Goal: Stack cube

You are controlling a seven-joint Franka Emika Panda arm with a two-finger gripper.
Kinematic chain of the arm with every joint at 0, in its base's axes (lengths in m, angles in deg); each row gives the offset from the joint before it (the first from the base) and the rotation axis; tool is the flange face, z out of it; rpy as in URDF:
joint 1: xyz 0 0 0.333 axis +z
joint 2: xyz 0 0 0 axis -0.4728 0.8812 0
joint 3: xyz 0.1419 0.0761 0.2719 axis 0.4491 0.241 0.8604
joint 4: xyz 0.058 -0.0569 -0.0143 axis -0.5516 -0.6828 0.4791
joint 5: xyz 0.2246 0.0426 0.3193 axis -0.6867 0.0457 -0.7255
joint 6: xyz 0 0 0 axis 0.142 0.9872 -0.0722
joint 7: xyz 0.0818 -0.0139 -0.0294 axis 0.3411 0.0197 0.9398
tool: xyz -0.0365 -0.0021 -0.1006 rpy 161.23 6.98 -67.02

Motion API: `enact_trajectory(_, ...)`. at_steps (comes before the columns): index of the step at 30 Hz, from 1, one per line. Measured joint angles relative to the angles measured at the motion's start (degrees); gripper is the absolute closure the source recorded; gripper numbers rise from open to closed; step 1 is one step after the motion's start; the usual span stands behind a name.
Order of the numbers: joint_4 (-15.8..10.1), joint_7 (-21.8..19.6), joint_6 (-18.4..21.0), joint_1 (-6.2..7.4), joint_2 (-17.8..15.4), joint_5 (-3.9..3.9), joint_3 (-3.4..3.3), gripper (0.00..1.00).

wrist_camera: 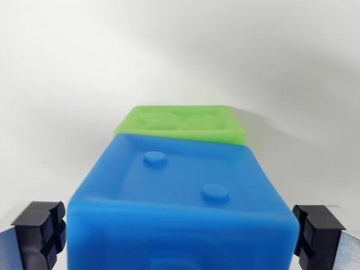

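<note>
**Pincer flanking the blue cube**

The pincer (pixel 180 239) stands spread, its black ribbed pads (pixel 39 230) just beside the blue cube (pixel 180 208) without clear contact. The cube, smooth and matte with two raised studs, overlaps the green cube (pixel 183 122) behind it on the white desk (pixel 180 50).

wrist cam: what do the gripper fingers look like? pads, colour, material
Only the fingertips show. Each finger is brushed, silver-grey metal carrying a black, blocky pad with a notched, grooved face. The gripper shows no cables or markings in view.
</note>
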Motion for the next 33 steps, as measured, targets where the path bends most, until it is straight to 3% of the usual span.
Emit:
enact_trajectory(14, -0.36, 0.0, 2.86, 0.0, -3.46, 0.0, 0.0, 0.0)
enact_trajectory(33, -0.35, 0.0, 10.39, 0.0, -11.05, 0.0, 0.0, 0.0)
